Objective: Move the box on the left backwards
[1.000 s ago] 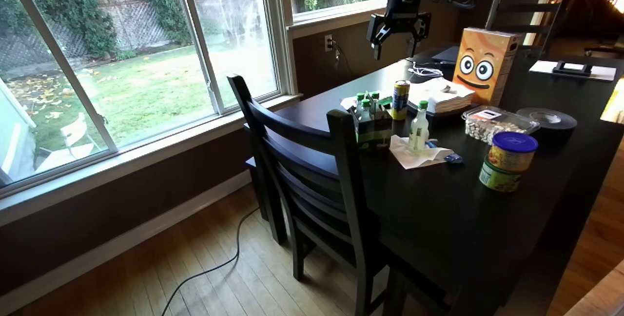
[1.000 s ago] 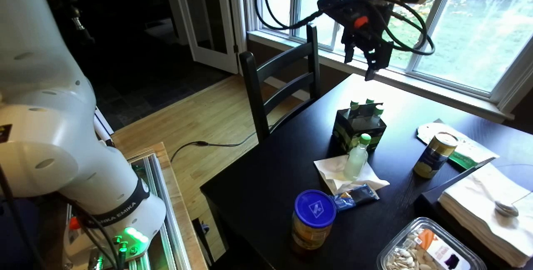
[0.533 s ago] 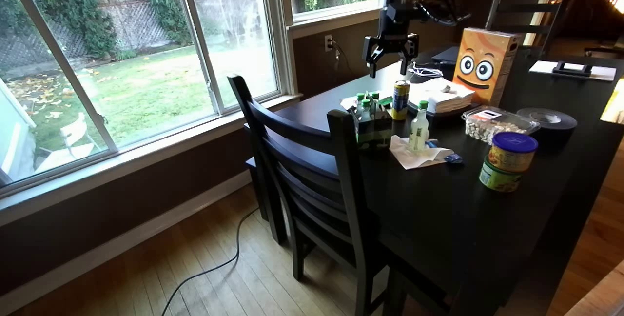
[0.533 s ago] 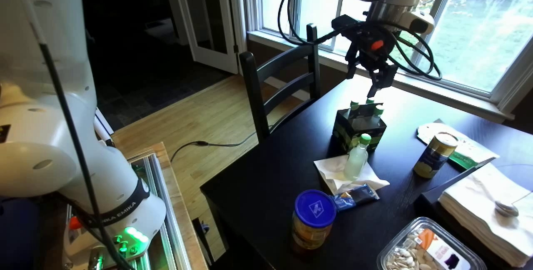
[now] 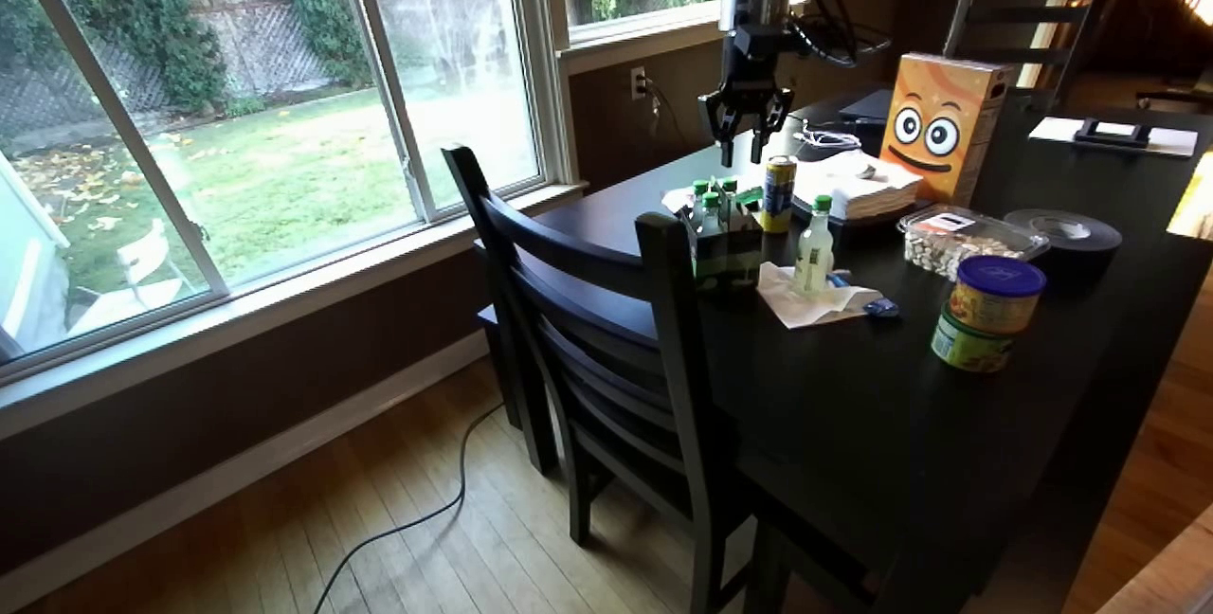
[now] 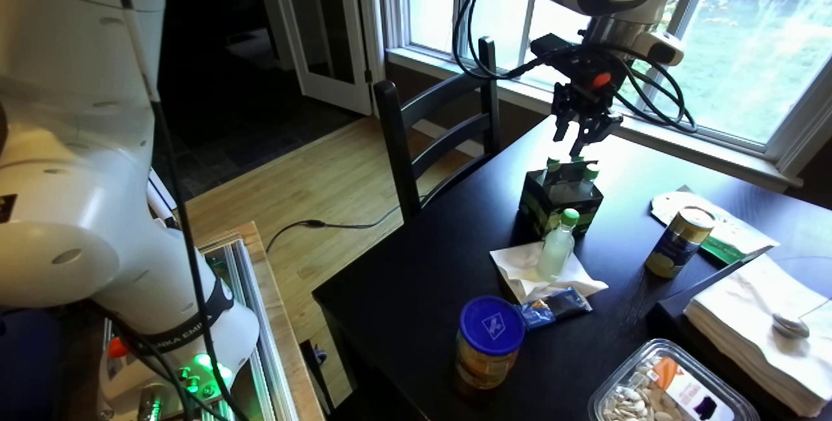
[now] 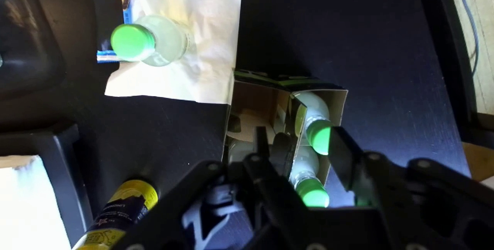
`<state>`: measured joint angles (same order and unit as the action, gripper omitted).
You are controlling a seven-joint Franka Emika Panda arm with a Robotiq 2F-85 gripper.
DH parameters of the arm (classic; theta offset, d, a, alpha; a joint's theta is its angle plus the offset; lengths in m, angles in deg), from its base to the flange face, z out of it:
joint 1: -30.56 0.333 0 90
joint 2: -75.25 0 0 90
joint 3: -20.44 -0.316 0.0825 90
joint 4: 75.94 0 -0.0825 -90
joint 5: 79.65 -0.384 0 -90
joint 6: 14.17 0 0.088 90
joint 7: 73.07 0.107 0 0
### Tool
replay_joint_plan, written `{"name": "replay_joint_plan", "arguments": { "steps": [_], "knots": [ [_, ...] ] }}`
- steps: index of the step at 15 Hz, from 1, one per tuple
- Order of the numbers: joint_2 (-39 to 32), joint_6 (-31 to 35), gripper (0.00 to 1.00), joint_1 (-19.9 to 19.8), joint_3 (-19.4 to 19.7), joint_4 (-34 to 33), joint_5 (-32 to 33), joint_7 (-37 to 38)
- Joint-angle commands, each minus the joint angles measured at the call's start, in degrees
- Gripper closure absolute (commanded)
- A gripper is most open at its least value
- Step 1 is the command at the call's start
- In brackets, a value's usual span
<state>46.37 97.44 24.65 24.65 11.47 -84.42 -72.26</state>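
The box is a dark green-black carton with green-capped bottles poking up, upright on the table in both exterior views. My gripper hovers just above it, pointing down, its jaws partly open. In an exterior view the gripper shows a gap between its tips, higher than the bottle caps. From the wrist view I look down into the box; the gripper spans its right-hand row, with two green caps seen between the fingers. Nothing appears held. The fingers hide the box's near part.
A loose bottle stands on a napkin beside the box. Nearby are a can, a blue-lidded tub, a nut container and a napkin stack. A chair stands at the table edge.
My gripper has come down closer above the box, shifting left in one exterior view. Its fingers have drawn nearer together. The box has stayed put.
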Motion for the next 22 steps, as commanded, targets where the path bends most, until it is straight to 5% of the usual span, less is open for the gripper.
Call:
{"name": "replay_joint_plan", "arguments": {
  "steps": [1,22],
  "knots": [
    [-3.34,-1.76,0.67,-0.45,-0.39,-4.58,-0.51,0.83],
    [-8.88,8.66,0.75,-0.44,-1.43,-5.35,-1.92,3.03]
  ]
}}
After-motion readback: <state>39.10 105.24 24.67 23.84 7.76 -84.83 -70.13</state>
